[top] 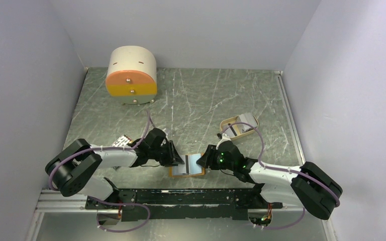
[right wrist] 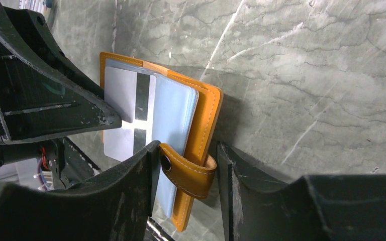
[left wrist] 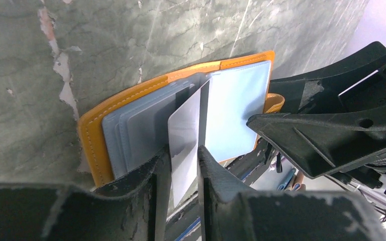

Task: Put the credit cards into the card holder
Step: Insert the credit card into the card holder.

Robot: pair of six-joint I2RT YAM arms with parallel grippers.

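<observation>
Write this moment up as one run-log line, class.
step: card insertion | left tool: open, card between jaws, standing in open card holder | right tool: open, astride snap tab

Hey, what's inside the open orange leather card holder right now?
Pale blue plastic sleeves, with one pale grey, dark-striped card sticking out between them. Its inserted end, and any cards already inside the sleeves, are covered.
</observation>
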